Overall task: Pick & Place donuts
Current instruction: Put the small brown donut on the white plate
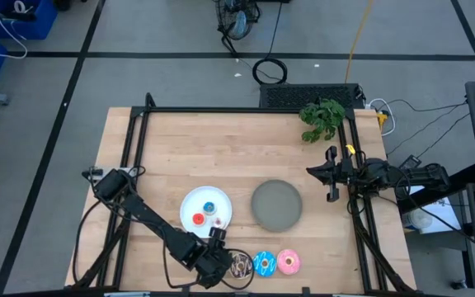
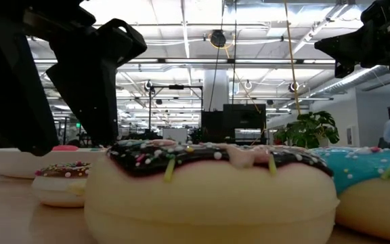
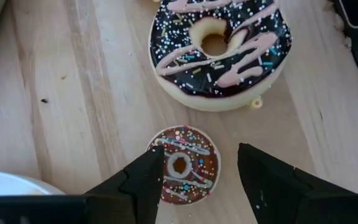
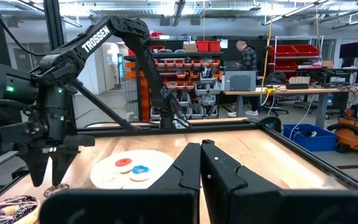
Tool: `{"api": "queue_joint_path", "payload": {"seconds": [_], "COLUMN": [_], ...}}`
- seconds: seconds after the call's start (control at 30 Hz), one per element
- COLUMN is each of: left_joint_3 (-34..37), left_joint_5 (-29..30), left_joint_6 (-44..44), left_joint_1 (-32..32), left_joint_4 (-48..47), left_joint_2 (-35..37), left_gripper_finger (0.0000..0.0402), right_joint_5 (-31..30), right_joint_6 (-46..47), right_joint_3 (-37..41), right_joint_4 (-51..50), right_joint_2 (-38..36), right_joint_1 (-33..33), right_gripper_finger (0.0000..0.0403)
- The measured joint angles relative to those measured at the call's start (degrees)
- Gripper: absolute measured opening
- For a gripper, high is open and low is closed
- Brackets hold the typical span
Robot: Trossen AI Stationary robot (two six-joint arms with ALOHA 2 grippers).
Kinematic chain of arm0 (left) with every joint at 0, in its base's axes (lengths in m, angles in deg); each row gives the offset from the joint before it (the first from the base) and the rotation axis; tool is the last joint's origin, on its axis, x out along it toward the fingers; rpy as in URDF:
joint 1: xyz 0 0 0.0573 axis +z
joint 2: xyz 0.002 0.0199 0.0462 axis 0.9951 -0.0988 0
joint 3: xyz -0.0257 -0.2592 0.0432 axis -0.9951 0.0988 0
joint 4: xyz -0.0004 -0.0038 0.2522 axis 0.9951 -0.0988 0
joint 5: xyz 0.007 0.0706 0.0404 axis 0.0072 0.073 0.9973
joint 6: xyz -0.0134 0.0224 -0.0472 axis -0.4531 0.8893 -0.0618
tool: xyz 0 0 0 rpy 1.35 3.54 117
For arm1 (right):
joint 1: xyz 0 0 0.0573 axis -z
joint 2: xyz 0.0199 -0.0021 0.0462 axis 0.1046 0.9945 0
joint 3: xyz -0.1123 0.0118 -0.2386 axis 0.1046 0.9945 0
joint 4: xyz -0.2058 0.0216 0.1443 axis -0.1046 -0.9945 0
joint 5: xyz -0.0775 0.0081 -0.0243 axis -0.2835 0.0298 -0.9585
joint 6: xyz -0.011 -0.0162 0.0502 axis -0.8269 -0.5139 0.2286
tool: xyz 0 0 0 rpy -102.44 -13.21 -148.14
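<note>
My left gripper is open and points down over the tiny brown donut, which lies flat on the table with one finger on either side of it. I see no touch. In the high view this gripper is near the table's near edge, and hides the tiny donut. The large dark brown sprinkled donut lies just beyond it, followed by the blue donut and the pink donut in a row. The tiny red, blue and white-pink donuts lie on the white plate. My right gripper is shut and waits at the table's right edge.
The grey plate sits right of the white plate. A green plant stands at the far right corner. A black frame runs round the table. Bare wood lies across the far half. A person stands far off in the room.
</note>
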State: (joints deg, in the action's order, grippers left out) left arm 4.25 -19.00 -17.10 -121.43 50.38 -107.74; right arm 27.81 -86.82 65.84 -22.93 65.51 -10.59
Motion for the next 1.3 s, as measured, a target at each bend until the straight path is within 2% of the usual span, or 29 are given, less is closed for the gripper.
{"api": "queue_joint_path", "payload": {"seconds": [0.33, 0.67, 0.8, 1.1, 1.17, 1.3], "left_joint_3": [5.2, 5.7, 5.8, 5.8, 5.7, 3.6], "left_joint_5": [0.6, 2.0, 2.3, 1.4, 1.6, 1.7], "left_joint_6": [-1.7, -2.0, -2.6, -3.9, -2.8, -0.1], "left_joint_1": [0.1, 0.9, 1.4, 3.1, 3.1, 2.5], "left_joint_4": [4.6, 5.1, 4.9, 4.5, 4.4, 3.7], "left_joint_2": [0.0, 0.1, 0.1, 0.1, 0.1, 0.0], "left_gripper_finger": [0.0207, 0.0202, 0.0163, 0.0023, 0.0011, 0.0026], "right_joint_5": [0.0, 0.0, 0.0, 0.0, 0.0, 0.0], "right_joint_6": [0.0, 0.0, 0.0, 0.0, 0.0, 0.0], "right_joint_3": [0.0, 0.0, 0.0, 0.0, 0.0, 0.0], "right_joint_4": [0.0, 0.0, 0.0, 0.0, 0.0, 0.0], "right_joint_2": [0.0, 0.0, 0.0, 0.0, 0.0, 0.0], "right_joint_1": [0.0, 0.0, 0.0, 0.0, 0.0, 0.0], "right_gripper_finger": [0.0, 0.0, 0.0, 0.0, 0.0, 0.0]}}
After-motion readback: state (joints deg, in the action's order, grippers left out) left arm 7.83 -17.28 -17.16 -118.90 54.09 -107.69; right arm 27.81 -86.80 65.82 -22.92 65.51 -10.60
